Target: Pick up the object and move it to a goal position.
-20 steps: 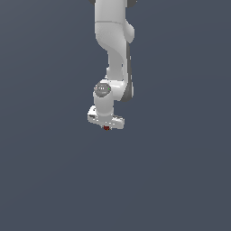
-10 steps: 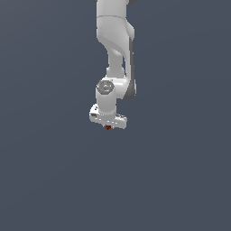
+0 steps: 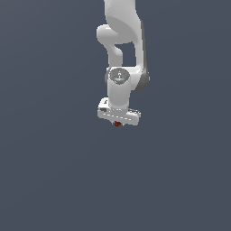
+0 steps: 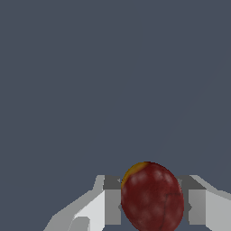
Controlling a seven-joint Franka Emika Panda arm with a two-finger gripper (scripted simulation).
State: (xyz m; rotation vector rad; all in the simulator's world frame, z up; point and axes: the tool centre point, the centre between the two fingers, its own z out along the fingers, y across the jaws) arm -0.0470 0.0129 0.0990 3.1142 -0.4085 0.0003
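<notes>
The object (image 3: pixel 117 123) is a tiny dark red roundish lump just under the white gripper (image 3: pixel 118 122) in the exterior view. In the wrist view the object (image 4: pixel 152 197) is a dark red egg-shaped lump with a small orange patch, sitting between the two grey fingers (image 4: pixel 112 200). The gripper (image 4: pixel 152 203) is shut on it and holds it above the plain grey floor. The white arm rises from the gripper to the top of the exterior view.
Plain dark grey floor (image 3: pixel 54 171) fills the rest of both views. No goal marker shows.
The arm has lifted a little and shifted slightly toward the exterior view's right, with the object still held in the gripper.
</notes>
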